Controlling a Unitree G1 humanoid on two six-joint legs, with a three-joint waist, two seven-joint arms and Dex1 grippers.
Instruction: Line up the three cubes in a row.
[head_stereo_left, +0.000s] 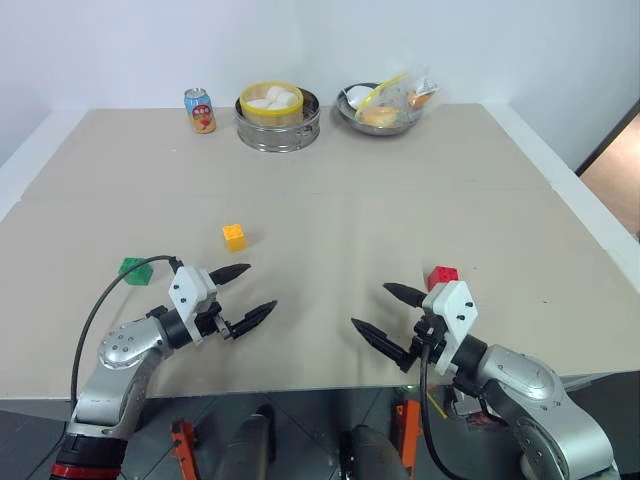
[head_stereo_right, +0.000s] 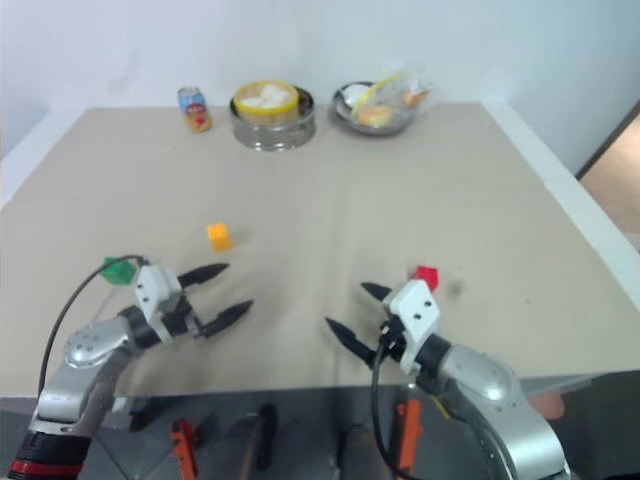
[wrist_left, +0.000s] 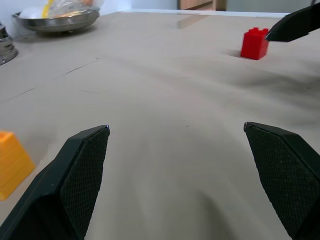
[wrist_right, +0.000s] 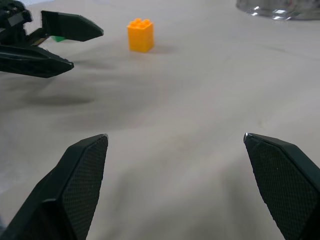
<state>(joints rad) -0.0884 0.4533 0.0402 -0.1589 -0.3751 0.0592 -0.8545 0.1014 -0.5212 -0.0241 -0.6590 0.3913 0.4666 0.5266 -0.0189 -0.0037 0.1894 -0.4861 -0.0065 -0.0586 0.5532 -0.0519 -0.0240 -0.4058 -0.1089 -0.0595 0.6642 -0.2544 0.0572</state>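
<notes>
Right gripper (head_stereo_left: 378, 311) open, red cube (head_stereo_left: 442, 276) just beyond it.

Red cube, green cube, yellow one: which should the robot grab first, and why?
Probably the red cube: the open right tool is empty and hovers just in front of it. The green cube and yellow-orange cube sit apart on the table, so nothing is lined up yet.

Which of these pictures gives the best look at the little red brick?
The left wrist view: the red cube stands unblocked there, its studs visible. In both eye views it sits half-hidden behind the right gripper.
</notes>
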